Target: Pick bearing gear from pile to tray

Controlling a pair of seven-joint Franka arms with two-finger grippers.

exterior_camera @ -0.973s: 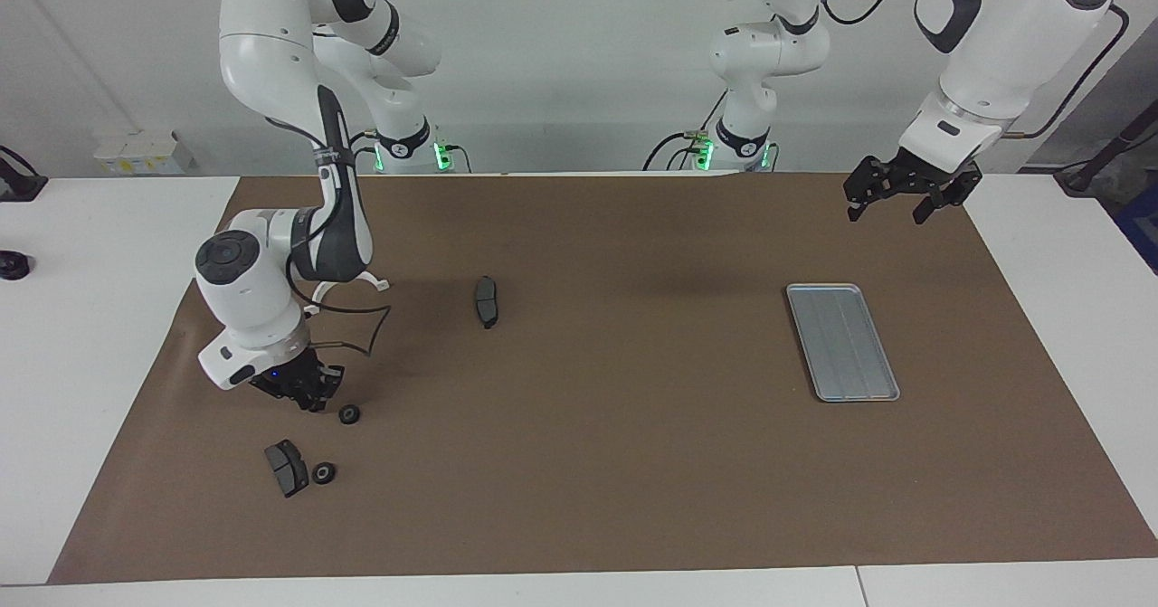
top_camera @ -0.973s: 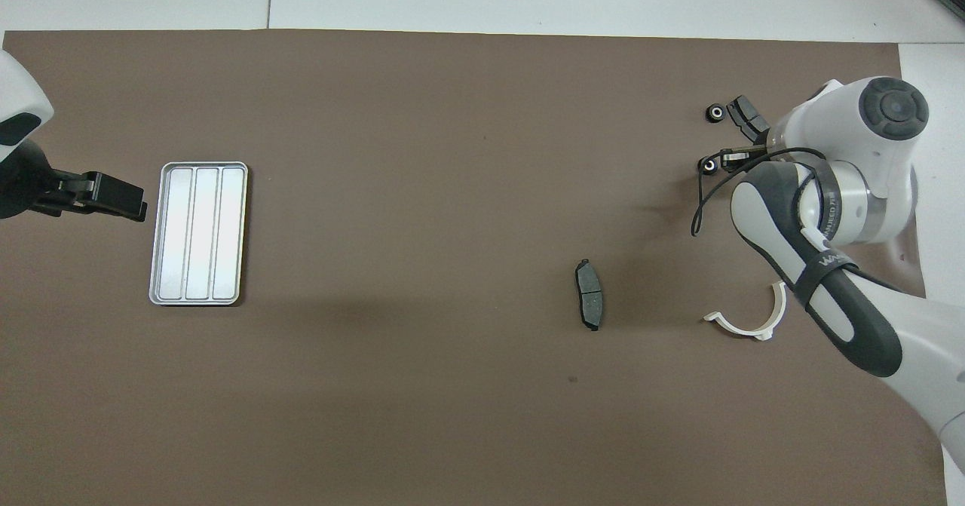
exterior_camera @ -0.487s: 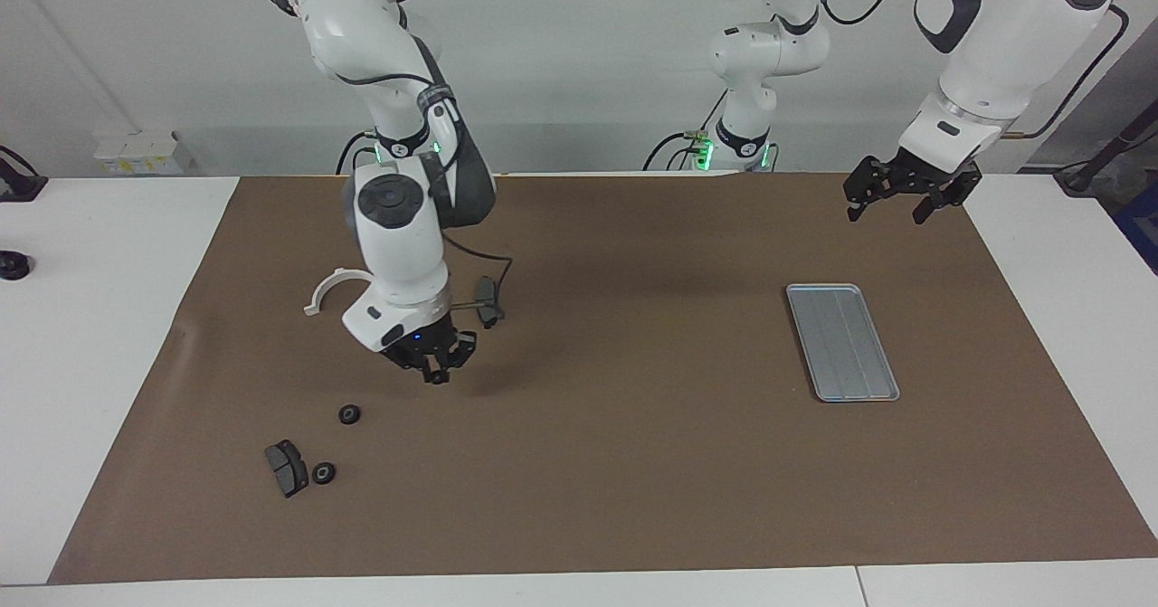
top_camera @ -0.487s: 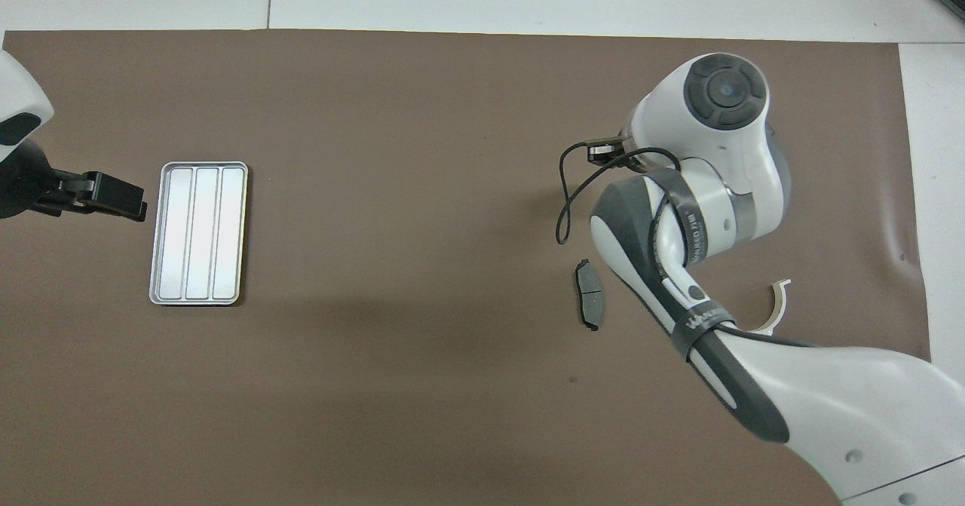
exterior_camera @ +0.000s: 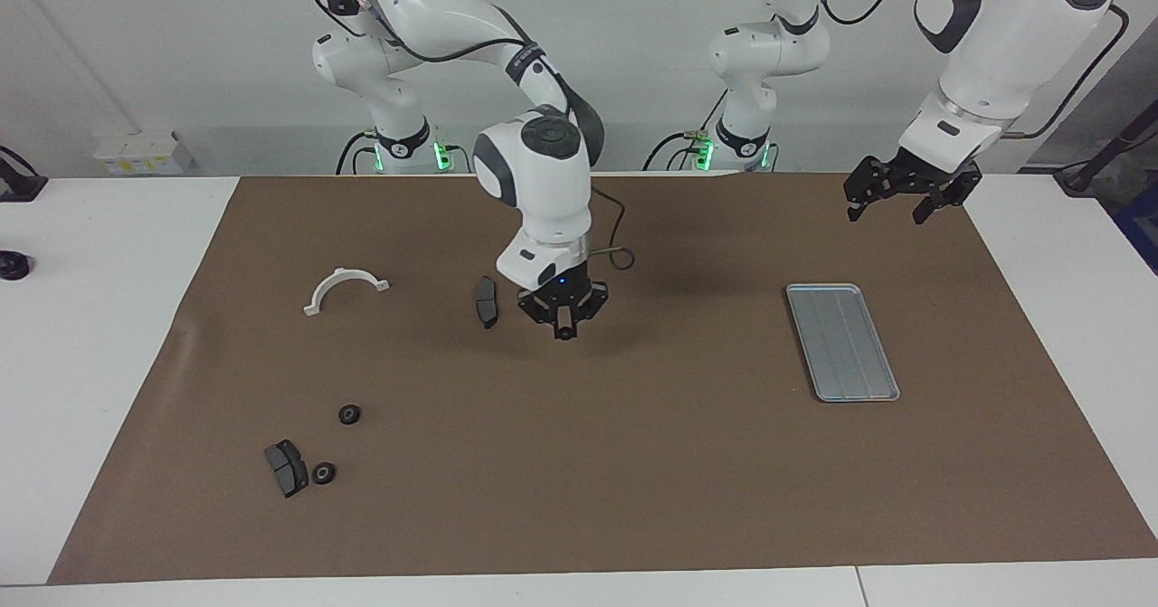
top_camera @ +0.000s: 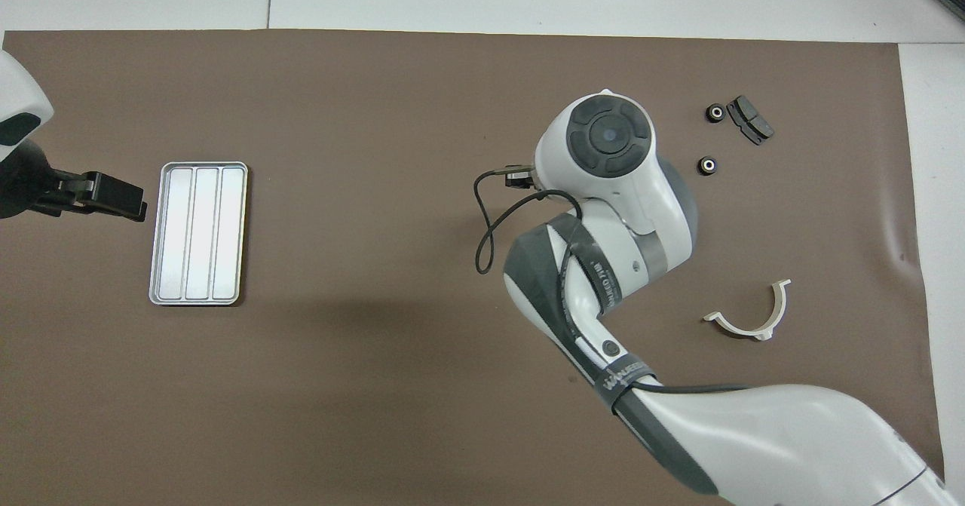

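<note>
The right gripper (exterior_camera: 564, 328) hangs over mid-mat beside a grey pad (exterior_camera: 487, 301), apparently pinching a small black ring. The tray (exterior_camera: 842, 342) is empty; two rings (exterior_camera: 349, 414) remain in the pile. The left gripper (exterior_camera: 905, 193) waits, spread.

My arm shells (exterior_camera: 543, 182) read as glossy white plastic, with dark matt joint caps. My right gripper (exterior_camera: 563, 316) and left gripper (exterior_camera: 905, 193) look like matt black plastic or metal; cannot tell which. The tray (exterior_camera: 842, 342) is silver-grey metal, satin sheen, grooved lengthwise. The mat (exterior_camera: 633, 462) is brown, matt, cloth- or paper-like, with a slight wrinkle at one edge. The ring parts (exterior_camera: 349, 414) are black. The pad (exterior_camera: 286, 468) is dull dark grey. The bracket (exterior_camera: 344, 287) is smooth white plastic.
</note>
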